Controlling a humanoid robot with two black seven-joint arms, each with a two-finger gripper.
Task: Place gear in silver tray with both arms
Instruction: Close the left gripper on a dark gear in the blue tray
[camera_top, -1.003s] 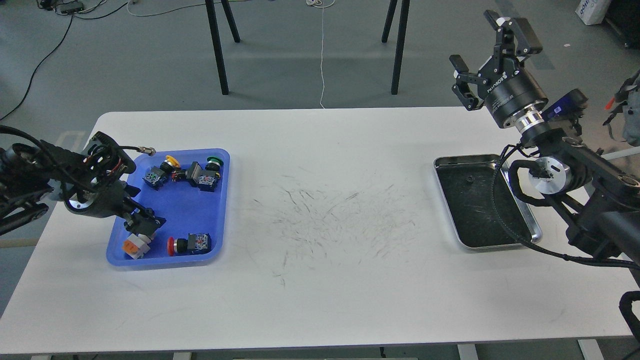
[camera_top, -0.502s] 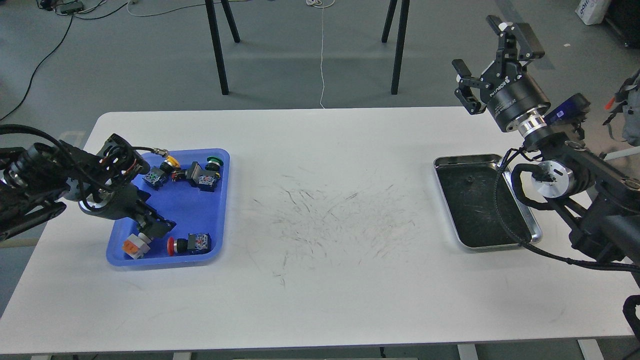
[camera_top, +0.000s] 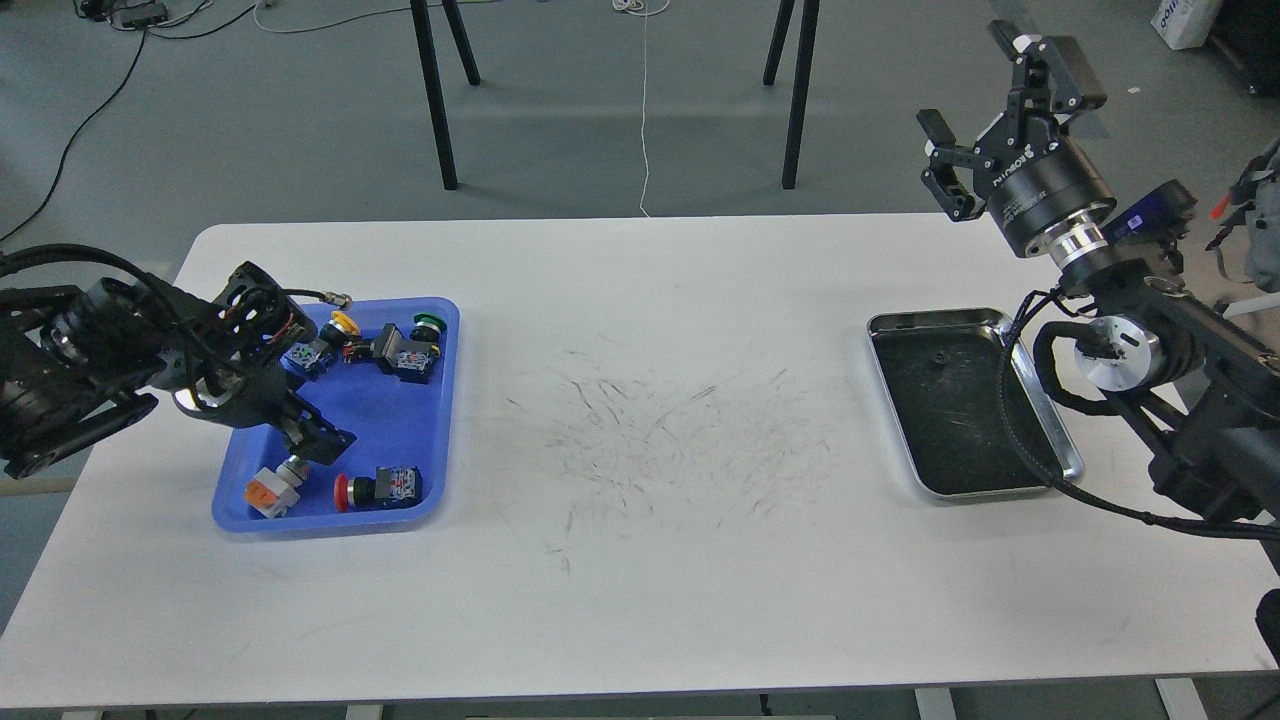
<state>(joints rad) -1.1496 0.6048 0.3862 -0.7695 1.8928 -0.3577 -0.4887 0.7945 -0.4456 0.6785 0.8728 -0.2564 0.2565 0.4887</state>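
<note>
left gripper (camera_top: 318, 440) farther right over blue tray (camera_top: 420, 400), jaws unclear; right gripper (camera_top: 985, 105) jaws wide; silver tray (camera_top: 925, 320) lengthwise near-to-far

Two arms: black jointed housings, silver wrist rings, looped black cables; the right gripper (camera_top: 985, 125) bore white lettering, the left gripper (camera_top: 310, 440) none visible.
</note>
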